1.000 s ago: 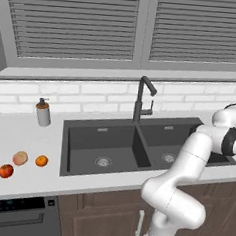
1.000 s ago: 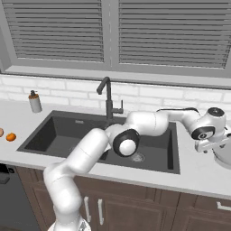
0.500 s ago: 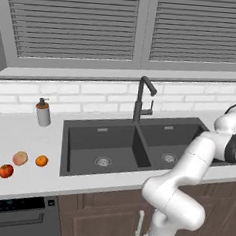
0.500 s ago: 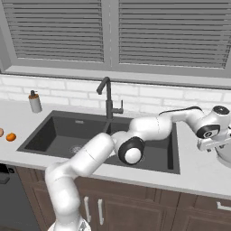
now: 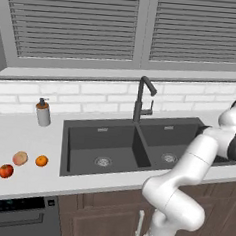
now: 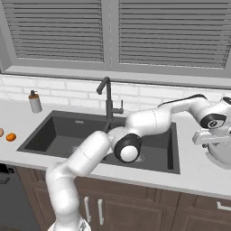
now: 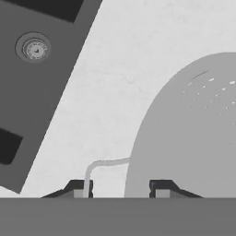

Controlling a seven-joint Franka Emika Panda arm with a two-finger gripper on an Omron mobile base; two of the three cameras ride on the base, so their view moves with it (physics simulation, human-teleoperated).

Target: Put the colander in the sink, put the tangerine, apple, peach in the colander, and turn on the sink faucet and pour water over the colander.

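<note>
My claw [image 7: 120, 188] sits at lower centre of the hand view, jaws narrowed about the colander's [image 7: 189, 133] handle and rim. The colander rests on the worktop [image 6: 189, 173], far right of the right base view, beside the sink [image 6: 58, 131].

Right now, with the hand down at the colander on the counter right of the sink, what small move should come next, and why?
Probably finish closing, then lift. In the hand view the gripper straddles the colander at its rim beside the side handle, and the colander rests on the counter, outside the sink. Whether the fingers already pinch it cannot be told.
</note>
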